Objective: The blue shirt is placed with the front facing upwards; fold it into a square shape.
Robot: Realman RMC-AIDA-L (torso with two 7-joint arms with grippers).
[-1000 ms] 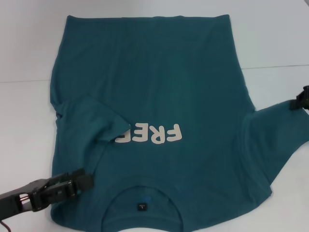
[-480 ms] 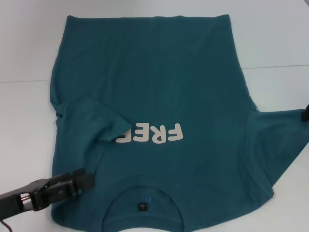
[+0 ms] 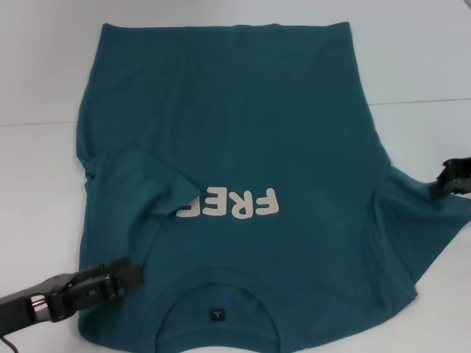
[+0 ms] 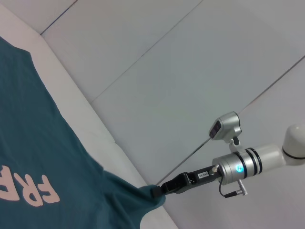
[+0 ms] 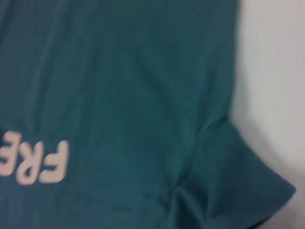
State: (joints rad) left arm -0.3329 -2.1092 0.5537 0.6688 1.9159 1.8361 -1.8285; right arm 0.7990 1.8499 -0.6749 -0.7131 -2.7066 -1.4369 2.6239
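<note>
The blue shirt (image 3: 235, 125) lies flat on the white table, front up, collar (image 3: 215, 294) nearest me. Its left sleeve (image 3: 140, 184) is folded inward over the end of the white print (image 3: 243, 204). My right gripper (image 3: 440, 185) is at the right edge, shut on the outer edge of the right sleeve (image 3: 416, 228), which is bunched and slightly lifted. The left wrist view shows that gripper (image 4: 159, 191) pinching the sleeve tip. My left gripper (image 3: 132, 276) hovers over the shirt's left shoulder near the collar. The right wrist view shows the shirt (image 5: 119, 95) and the creased sleeve.
The white table (image 3: 37, 184) shows bare on both sides of the shirt and beyond the hem at the far end. A table seam runs across behind the shirt (image 3: 419, 101). A white wall shows in the left wrist view (image 4: 167, 71).
My right gripper has come back in from the right edge, lower and further inward, dragging the right sleeve's edge with it and creasing the sleeve. My left gripper has barely moved.
</note>
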